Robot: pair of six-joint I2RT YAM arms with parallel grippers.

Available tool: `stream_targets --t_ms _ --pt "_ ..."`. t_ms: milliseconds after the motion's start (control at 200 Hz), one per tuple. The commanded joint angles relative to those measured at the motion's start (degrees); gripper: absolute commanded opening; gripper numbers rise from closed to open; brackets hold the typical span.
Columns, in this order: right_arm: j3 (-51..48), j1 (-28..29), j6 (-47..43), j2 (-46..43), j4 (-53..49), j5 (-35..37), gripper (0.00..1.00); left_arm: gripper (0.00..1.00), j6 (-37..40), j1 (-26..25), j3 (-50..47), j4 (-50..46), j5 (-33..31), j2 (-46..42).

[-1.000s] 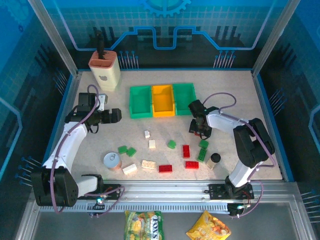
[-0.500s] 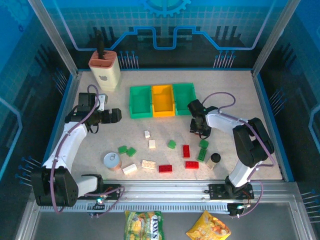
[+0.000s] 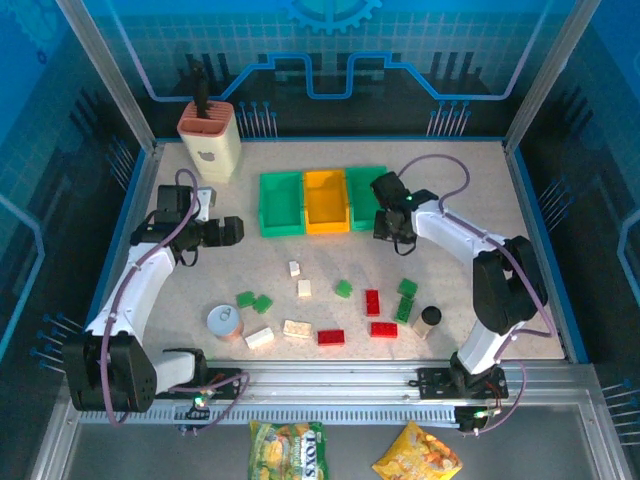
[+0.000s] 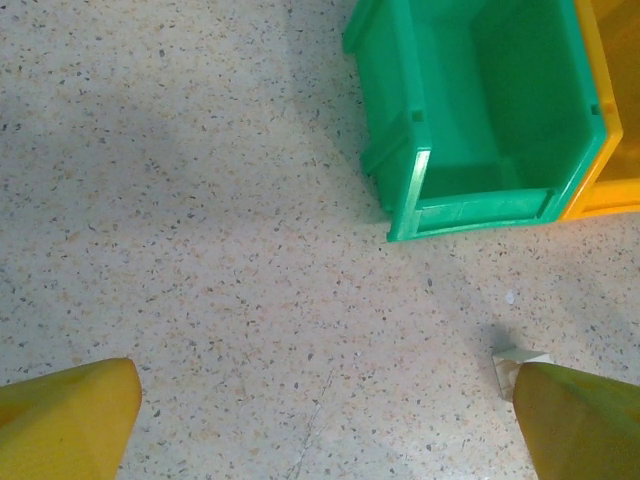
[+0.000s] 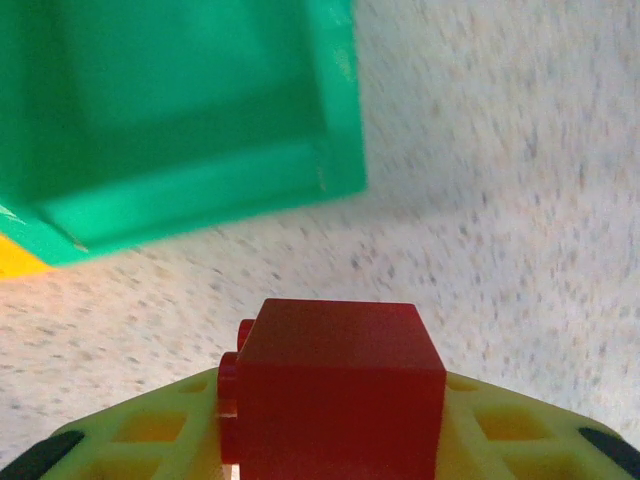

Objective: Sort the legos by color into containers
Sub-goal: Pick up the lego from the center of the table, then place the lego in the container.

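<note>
The right gripper (image 3: pixel 392 228), centre right, clamped a red brick (image 5: pixel 335 385) just below the right green bin (image 5: pixel 200 205). The left gripper (image 4: pixel 320 420) gaped wide, empty, beside the left bin (image 4: pixel 480 205). Loose legos (image 3: pixel 372 302) lay lower centre.

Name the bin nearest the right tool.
The green bin at the right end of the row: the right tool, holding a red brick, is at its near right corner. The yellow bin and the other green bin lie farther left.
</note>
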Motion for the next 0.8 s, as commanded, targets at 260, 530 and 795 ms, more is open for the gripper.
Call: stream_targets --t_ms 260,530,795 --pt "18.56 -1.55 -11.77 13.13 -1.27 -4.44 0.44 0.97 1.14 -0.18 1.19 0.48 2.44 1.1" --pt "26.78 -3.56 -12.86 22.05 -0.02 -7.65 0.44 0.97 0.67 -0.19 1.16 1.01 3.38 2.22" --pt "29.88 -4.21 -13.33 27.28 1.47 -10.13 0.44 0.96 0.36 -0.19 1.17 1.27 4.16 3.1"
